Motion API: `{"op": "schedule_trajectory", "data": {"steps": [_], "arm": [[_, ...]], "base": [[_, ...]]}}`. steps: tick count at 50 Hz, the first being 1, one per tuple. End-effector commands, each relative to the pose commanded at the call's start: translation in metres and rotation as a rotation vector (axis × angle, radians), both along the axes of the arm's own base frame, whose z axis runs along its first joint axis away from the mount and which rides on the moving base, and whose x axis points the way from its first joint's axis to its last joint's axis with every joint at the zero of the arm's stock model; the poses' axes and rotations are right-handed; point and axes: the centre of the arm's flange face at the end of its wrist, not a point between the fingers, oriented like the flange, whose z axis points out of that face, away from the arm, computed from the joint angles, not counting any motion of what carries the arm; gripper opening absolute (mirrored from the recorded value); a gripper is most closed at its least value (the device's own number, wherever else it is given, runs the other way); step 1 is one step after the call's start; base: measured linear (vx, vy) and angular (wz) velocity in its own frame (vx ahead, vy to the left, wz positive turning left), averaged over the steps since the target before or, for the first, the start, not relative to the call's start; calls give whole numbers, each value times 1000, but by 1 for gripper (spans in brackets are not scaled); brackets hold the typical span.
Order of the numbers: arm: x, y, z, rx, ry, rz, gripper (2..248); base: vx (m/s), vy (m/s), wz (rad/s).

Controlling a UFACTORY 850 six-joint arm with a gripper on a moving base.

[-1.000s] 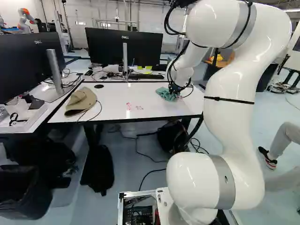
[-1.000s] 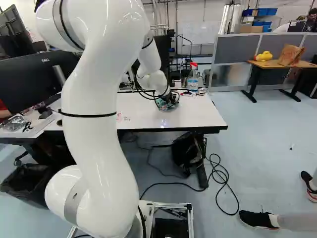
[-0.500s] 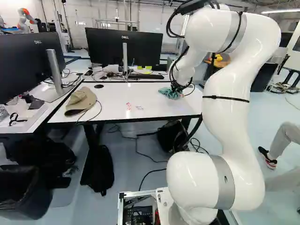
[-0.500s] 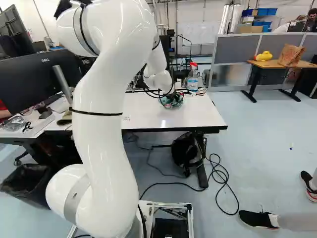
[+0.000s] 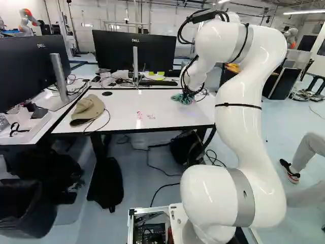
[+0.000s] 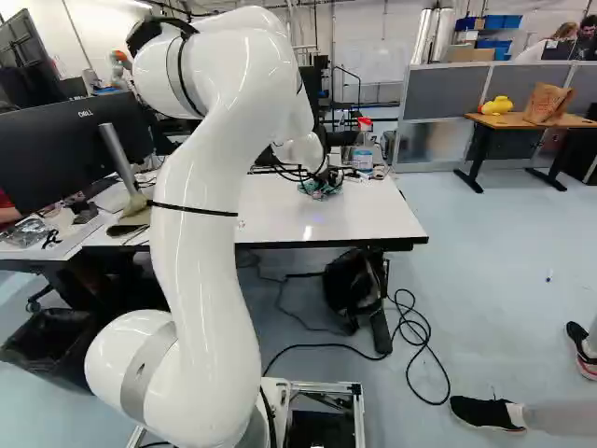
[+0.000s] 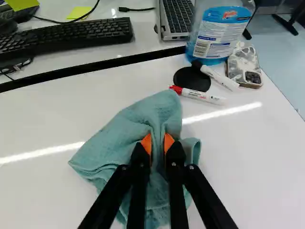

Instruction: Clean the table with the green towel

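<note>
The gripper (image 7: 157,143), pinching the green towel (image 7: 121,136), has slid it farther across the table (image 5: 119,114); wiping seems underway, a red-capped marker (image 7: 199,95) at the gripper's 1 o'clock.

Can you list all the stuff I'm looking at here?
The main things:
Towel: one, green, on the table, in the gripper
Table: one, white, ahead
Markers: two, white; one red-capped, one dark-capped, near the towel
Disc: one, black, by the markers
Bottle: one, blue liquid, beyond the disc
Laptop: one, grey, beside the bottle
Keyboard: one, black, beyond the table
Monitors: at least two, black, beyond and left
Cap: one, tan, table's left end
Toy duck: one, yellow, far desk
Paper bag: one, brown, beside the duck
Arm: one, white, foreground
Gripper: one, black, orange pads, pinching the towel
</note>
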Motion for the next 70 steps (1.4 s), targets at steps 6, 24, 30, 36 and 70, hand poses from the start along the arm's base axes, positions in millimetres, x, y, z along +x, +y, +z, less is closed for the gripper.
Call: {"op": "schedule_trajectory", "data": {"steps": [6,24,30,36,70], "arm": [[7,9,-1,-1,-4,14,50],[17,39,-1,-2,-9,60,50],[16,49,-1,-1,-6,75,50],[12,60,0,0,-2,89,50],[-40,83,6,7,43,115,50]], "base": [[0,0,0],[0,0,0],[0,0,0],[0,0,0],[0,0,0]]}}
